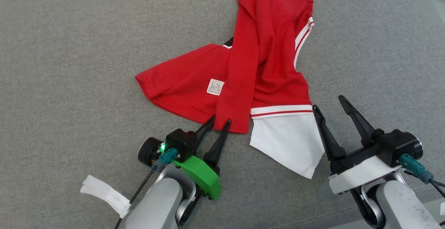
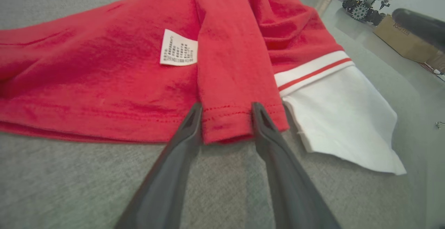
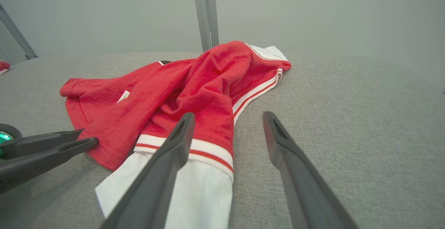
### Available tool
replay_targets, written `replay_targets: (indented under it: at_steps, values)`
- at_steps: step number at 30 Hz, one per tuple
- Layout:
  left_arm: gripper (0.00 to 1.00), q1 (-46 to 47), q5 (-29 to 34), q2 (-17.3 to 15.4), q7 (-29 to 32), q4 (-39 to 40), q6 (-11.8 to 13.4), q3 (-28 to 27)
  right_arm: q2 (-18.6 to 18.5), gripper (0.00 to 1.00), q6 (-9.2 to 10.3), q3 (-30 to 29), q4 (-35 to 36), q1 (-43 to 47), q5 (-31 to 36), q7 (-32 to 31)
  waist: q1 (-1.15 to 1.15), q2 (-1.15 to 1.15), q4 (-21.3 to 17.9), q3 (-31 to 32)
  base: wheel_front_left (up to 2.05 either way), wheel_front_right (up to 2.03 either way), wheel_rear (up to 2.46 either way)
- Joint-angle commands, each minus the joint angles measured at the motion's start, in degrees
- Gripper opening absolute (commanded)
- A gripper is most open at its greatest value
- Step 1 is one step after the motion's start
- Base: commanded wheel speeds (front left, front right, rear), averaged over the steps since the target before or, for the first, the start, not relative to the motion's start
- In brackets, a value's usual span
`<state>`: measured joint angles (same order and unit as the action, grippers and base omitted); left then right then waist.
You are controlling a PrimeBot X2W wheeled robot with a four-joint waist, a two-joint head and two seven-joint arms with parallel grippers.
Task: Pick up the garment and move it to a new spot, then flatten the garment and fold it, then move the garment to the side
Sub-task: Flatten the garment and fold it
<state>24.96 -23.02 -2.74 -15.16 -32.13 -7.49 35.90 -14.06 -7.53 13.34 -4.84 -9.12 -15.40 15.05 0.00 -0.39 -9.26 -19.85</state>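
A red garment (image 1: 271, 48) with white striped trim and a white panel (image 1: 285, 138) lies crumpled on the grey cloth surface. Its care label (image 1: 215, 86) faces up. My left gripper (image 1: 219, 119) is at the garment's near red hem. In the left wrist view its jaws (image 2: 226, 109) stand partly apart, with a folded strip of hem (image 2: 236, 117) between them and both tips touching the cloth. My right gripper (image 1: 327, 102) stands wide open just right of the white panel, holding nothing. In the right wrist view its left finger (image 3: 174, 152) lies over the striped cuff (image 3: 208, 149), and the left gripper (image 3: 88, 137) shows at the left.
A strip of white tape (image 1: 104, 192) lies on the surface near my left forearm. Bare grey cloth (image 1: 69, 65) stretches left and right of the garment. Beyond the table edge stand a cardboard box (image 2: 403, 38) and another robot (image 2: 365, 6). A metal post (image 3: 207, 13) rises behind.
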Motion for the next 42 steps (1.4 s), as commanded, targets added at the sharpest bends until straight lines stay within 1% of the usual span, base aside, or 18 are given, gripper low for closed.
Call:
replay_targets:
  at_steps: [1,6,9,12,15,17,20,23,24,28,32,33,34,35,39,42]
  values:
    - [0.00,-0.59,0.53,-0.28,0.01,0.95,0.03,-0.19,0.09,1.00,0.08,-0.17,-0.07,-0.65,0.52,0.17,0.00,0.39,0.18,0.08,0.00,0.00,0.00]
    - [0.00,-0.81,2.51,-0.25,-0.01,6.31,0.03,-1.01,0.31,1.00,0.08,-0.76,-0.63,-0.08,0.25,0.17,0.00,0.39,1.20,0.92,0.00,0.00,0.00]
    - [0.00,-0.84,4.18,-0.29,-0.02,12.87,0.03,-2.49,0.69,1.00,0.08,-1.46,-1.09,0.67,-0.18,0.17,0.00,0.39,2.41,1.90,0.00,0.00,0.00]
    - [0.00,0.35,5.75,-0.62,-0.01,19.63,0.03,-5.43,1.13,1.00,0.08,-1.83,-1.80,1.51,-0.41,0.17,0.00,0.39,4.23,3.37,0.00,0.00,0.00]
    - [0.00,3.79,7.32,-2.44,-0.01,23.38,0.03,-7.98,1.55,1.00,0.08,-1.41,-2.49,1.70,-0.59,0.17,0.00,0.39,5.84,4.11,0.00,0.00,0.00]
    - [0.00,7.65,8.05,-4.58,-0.02,24.04,0.03,-9.51,2.03,1.00,0.08,-0.88,-2.66,1.12,-0.94,0.17,0.00,0.39,6.41,3.91,0.00,0.00,0.00]
    - [0.00,14.61,9.02,-9.07,-0.01,20.82,0.04,-10.67,2.44,1.00,0.08,0.50,-2.91,-0.44,-1.07,0.17,0.00,0.39,6.13,2.69,0.00,0.00,0.00]
    - [0.00,22.39,8.11,-13.67,0.11,13.57,0.04,-9.30,3.03,1.00,0.08,2.05,-3.34,-1.98,-1.38,0.17,0.00,0.39,5.01,0.85,0.00,0.00,0.00]
    - [0.00,22.39,8.11,-13.67,0.11,13.57,0.04,-9.30,3.03,1.00,0.08,2.05,-3.34,-1.98,-1.38,0.17,0.00,0.39,5.01,0.85,0.00,0.00,0.00]
    - [0.00,30.84,4.69,-19.10,2.01,2.88,0.07,-7.07,3.97,1.00,0.08,4.31,-4.03,-4.33,-2.11,0.17,0.00,0.39,1.90,-2.40,0.00,0.00,0.00]
    - [0.00,37.21,2.72,-22.14,1.38,-4.69,0.07,-4.97,4.84,1.00,0.08,5.24,-4.61,-5.81,-2.49,0.17,0.00,0.39,-0.98,-5.29,0.00,0.00,0.00]
    - [0.07,38.36,2.76,-22.63,1.09,-6.19,0.07,-5.01,4.97,1.00,0.08,5.17,-4.78,-5.95,-2.59,0.17,0.00,0.39,-1.45,-5.78,0.00,0.00,0.00]
    - [0.41,39.55,2.79,-23.03,0.77,-7.63,0.07,-5.55,5.03,1.00,0.08,5.06,-5.02,-6.05,-2.69,0.17,0.00,0.39,-1.80,-6.17,0.00,0.00,0.00]
    - [1.00,40.15,2.33,-22.94,0.49,-9.31,0.39,-6.15,5.03,1.00,0.08,4.97,-5.26,-6.12,-2.68,0.17,0.00,0.39,-2.06,-6.41,0.00,0.00,0.00]
    - [1.00,39.27,0.84,-20.81,-0.07,-14.35,0.66,-7.80,5.05,1.00,0.08,4.55,-5.89,-6.03,-2.74,0.17,0.00,0.39,-2.27,-6.16,0.00,0.00,0.00]
    - [1.00,35.76,-0.42,-19.08,-0.07,-13.82,2.21,-10.75,4.97,1.00,0.07,3.64,-6.23,-5.38,-2.64,0.17,0.00,0.39,-1.34,-4.90,0.00,0.00,0.00]
